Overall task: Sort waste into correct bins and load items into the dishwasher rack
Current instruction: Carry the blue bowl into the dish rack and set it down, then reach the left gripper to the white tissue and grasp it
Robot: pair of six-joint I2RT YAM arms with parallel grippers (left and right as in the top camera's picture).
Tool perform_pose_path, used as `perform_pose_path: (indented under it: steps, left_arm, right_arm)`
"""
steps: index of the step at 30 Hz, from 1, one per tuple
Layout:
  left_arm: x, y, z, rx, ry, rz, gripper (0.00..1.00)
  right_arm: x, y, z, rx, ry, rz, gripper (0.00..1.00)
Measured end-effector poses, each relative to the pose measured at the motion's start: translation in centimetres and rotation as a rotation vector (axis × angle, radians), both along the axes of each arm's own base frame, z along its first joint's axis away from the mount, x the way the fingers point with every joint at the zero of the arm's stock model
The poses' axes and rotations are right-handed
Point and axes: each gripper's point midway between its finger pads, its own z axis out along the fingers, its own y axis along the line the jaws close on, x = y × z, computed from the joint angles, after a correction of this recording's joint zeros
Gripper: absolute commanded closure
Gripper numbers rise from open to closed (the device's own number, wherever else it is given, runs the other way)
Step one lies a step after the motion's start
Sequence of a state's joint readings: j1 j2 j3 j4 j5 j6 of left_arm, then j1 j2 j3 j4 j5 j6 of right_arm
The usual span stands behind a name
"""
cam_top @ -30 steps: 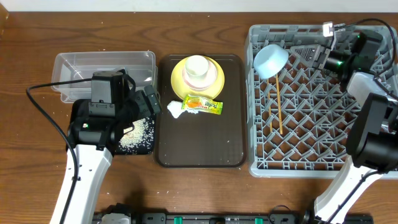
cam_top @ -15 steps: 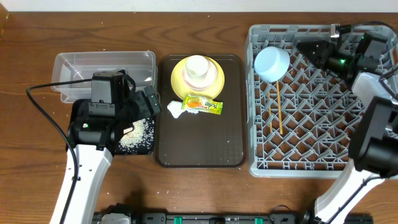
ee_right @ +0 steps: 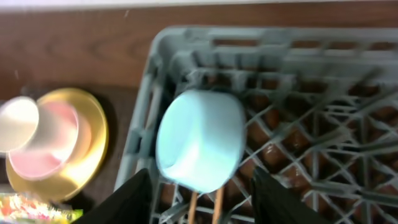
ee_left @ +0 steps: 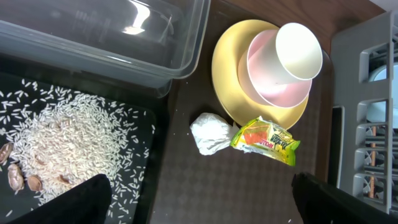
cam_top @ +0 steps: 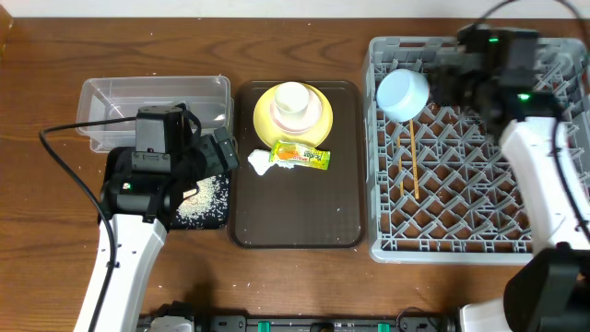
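Note:
The grey dishwasher rack (cam_top: 461, 198) holds the light blue bowl (cam_top: 403, 92) on its side at its far left corner, also in the right wrist view (ee_right: 199, 140), and the chopsticks (cam_top: 414, 161). My right gripper (cam_top: 442, 83) (ee_right: 202, 205) is open just beside the bowl, not touching it. The yellow plate (cam_top: 277, 124) (ee_left: 230, 93) carries the pink bowl (ee_left: 273, 90) with the white cup (cam_top: 292, 97) (ee_left: 298, 50) in it. The wrapper (cam_top: 300, 155) (ee_left: 266, 140) and tissue (cam_top: 255, 161) (ee_left: 211, 134) lie in front of the plate. My left gripper (cam_top: 224, 155) (ee_left: 199, 205) is open and empty over the black tray's right edge.
The rice (cam_top: 203, 198) (ee_left: 68, 143) lies heaped in the black tray (cam_top: 219, 217) with a few brown bits (ee_left: 15, 177). The clear tub (cam_top: 120, 101) (ee_left: 93, 31) stands behind it. The plate, wrapper and tissue sit on the brown serving tray (cam_top: 295, 212).
My right arm turned its gripper near the blue bowl. The bowl tipped slightly. My left arm has not moved.

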State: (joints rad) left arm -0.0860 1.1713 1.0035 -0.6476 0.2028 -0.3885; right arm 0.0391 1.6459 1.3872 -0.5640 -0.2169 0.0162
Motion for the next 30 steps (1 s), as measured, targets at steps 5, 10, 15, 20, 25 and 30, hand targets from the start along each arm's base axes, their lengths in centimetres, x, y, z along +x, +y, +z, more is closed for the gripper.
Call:
perform_pose_path:
  steps: [5,10,15,20,25,30]
  left_arm:
    - [0.0,0.0,0.0,0.000,0.000,0.000,0.05]
    - [0.0,0.0,0.0,0.000,0.000,0.000,0.05]
    - [0.0,0.0,0.0,0.000,0.000,0.000,0.04]
    - [0.0,0.0,0.0,0.000,0.000,0.000,0.04]
    - [0.5,-0.1,0.3,-0.005,-0.022,0.002,0.25]
    - [2.2,-1.5,1.8,-0.072,-0.105,-0.029,0.52]
  right_arm:
    - [-1.3,4.9,-1.1,-0.066,0.026,0.132,0.01]
    - [-2.5,8.8,-1.2,-0.087,0.023,0.227,0.01]
    - [-3.1,10.6,-1.3,-0.094,0.020,0.269,0.01]
    - [-3.3,11.1,-1.3,-0.099,0.019,0.281,0.01]
    - [-3.3,11.0,-1.3,-0.101,0.019,0.279,0.01]
    - [-3.3,11.0,-1.3,-0.102,0.020,0.279,0.01]
